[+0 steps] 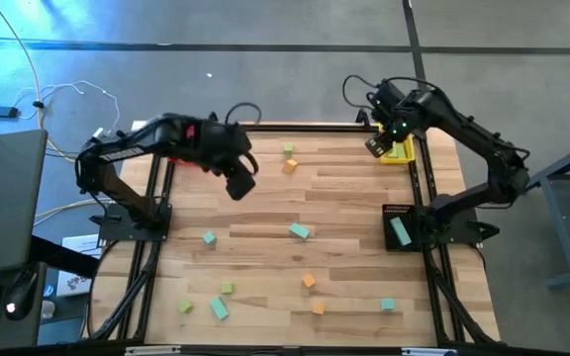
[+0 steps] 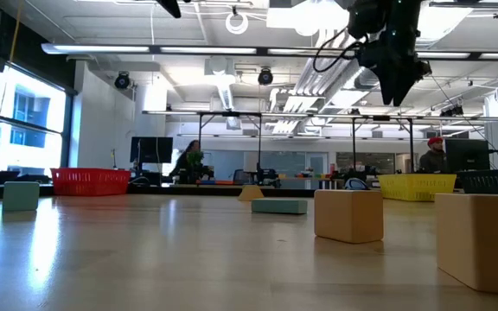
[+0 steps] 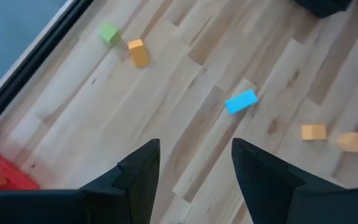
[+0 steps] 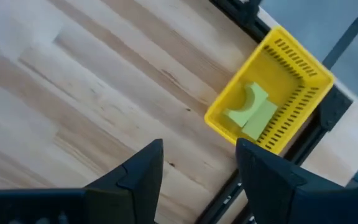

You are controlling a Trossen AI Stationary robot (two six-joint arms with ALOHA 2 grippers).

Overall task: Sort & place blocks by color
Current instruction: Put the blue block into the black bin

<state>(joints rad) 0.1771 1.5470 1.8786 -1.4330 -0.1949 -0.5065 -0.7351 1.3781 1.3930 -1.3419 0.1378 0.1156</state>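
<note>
Our left gripper point(image 1: 242, 186), fingers parted and empty, hangs nearest the small light green cube point(image 1: 288, 149) and orange block point(image 1: 290, 166), which lie toward the table's far edge; our right gripper point(image 1: 377, 145), parted too, hovers by the yellow slotted tray point(image 1: 401, 151).

Both arms hang raised above the surface. The left arm reaches from its base at the left of the high view toward upper centre, its claw point(image 1: 241, 184) pointing down with fingers point(image 3: 140, 171) spread and nothing between them. The right arm bends from the right edge to the upper right, its claw point(image 1: 376, 144) likewise parted and empty.
</note>
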